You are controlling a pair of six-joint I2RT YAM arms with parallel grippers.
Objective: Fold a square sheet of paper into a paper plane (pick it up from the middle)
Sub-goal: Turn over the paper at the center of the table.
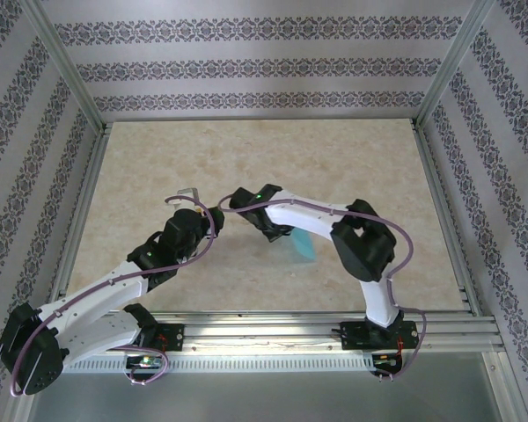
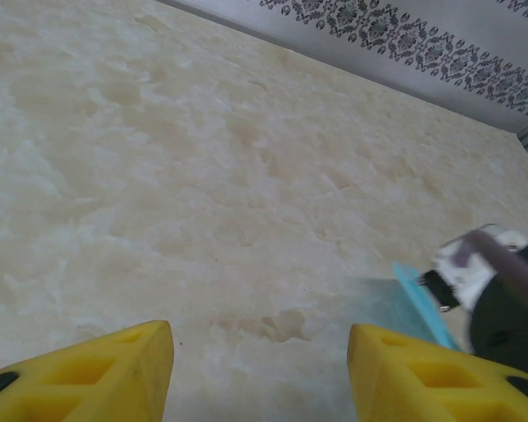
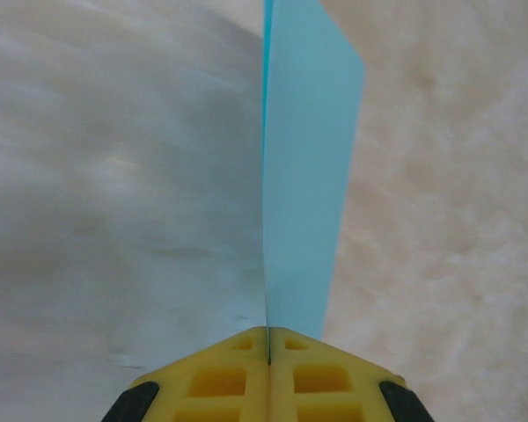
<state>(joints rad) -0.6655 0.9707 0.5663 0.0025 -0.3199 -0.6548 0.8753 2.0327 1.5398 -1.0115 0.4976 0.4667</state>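
Marbled beige table (image 1: pixel 334 167) lies under the turquoise paper (image 3: pixel 304 176), which is a plain rectangular strip. The right hand (image 3: pixel 268 352) pinches its near end between closed fingers. Left of the paper, the left hand (image 2: pixel 257 352) hangs part-spread and empty.

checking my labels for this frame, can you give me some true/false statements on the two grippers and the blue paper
1. The right gripper is shut on the turquoise paper. True.
2. The left gripper also pinches the paper. False: its jaws stand apart with nothing between them, and the bare table lies below.
3. The paper lies flat on the table, untouched. False: it sticks out on edge from the right gripper's closed fingers.
4. In the left wrist view, the paper sits off to the right of the left gripper's fingers. True.
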